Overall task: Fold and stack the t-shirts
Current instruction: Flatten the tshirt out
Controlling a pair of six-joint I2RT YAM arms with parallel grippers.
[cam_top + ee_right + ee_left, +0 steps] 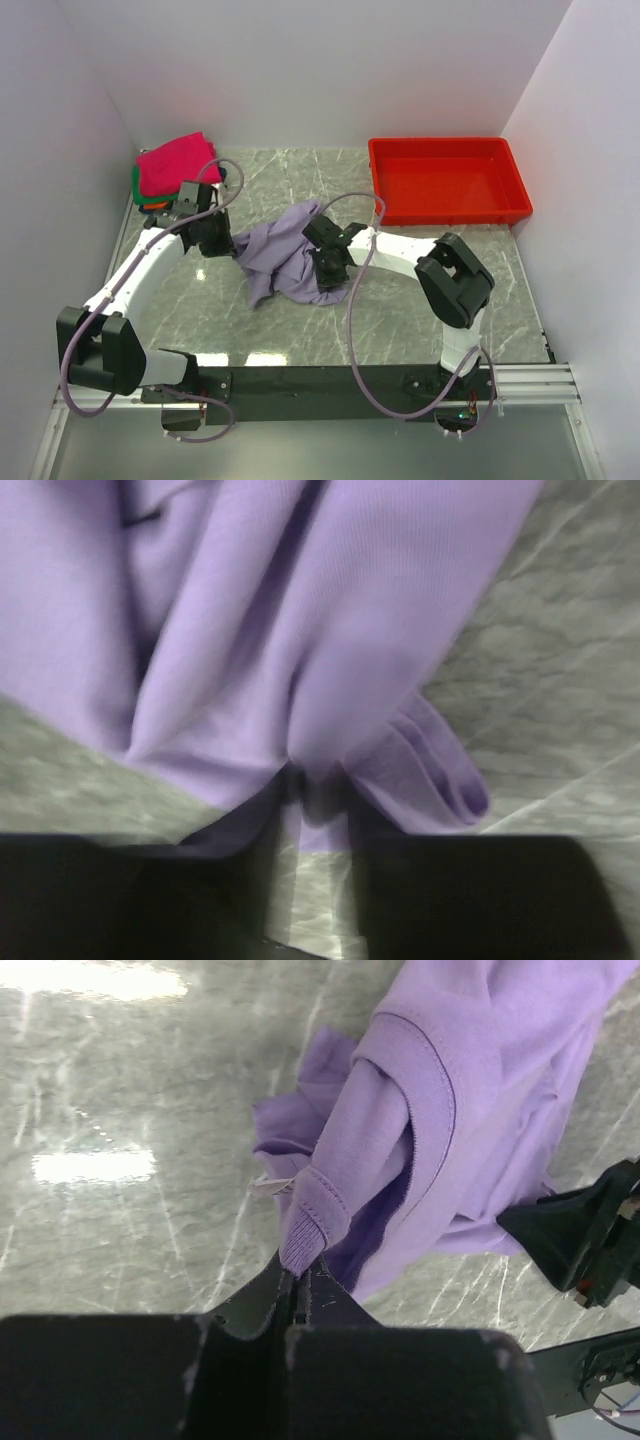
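On marble table (pixel 505 275), left hand (pixel 298 1282) pinches lavender shirt (pixel 470 1080).

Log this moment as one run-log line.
left tool: shut on lilac shirt ribbed edge | right tool: at shirt, grip unclear | folded stack: far left corner

Plain white walls (pixel 300 70) closed in three sides. Table (pixel 490 290) top was grey-green marble pattern, pale veins, glossy. Overhead light threw bright white glare patches (pixel 95 1165) across it.
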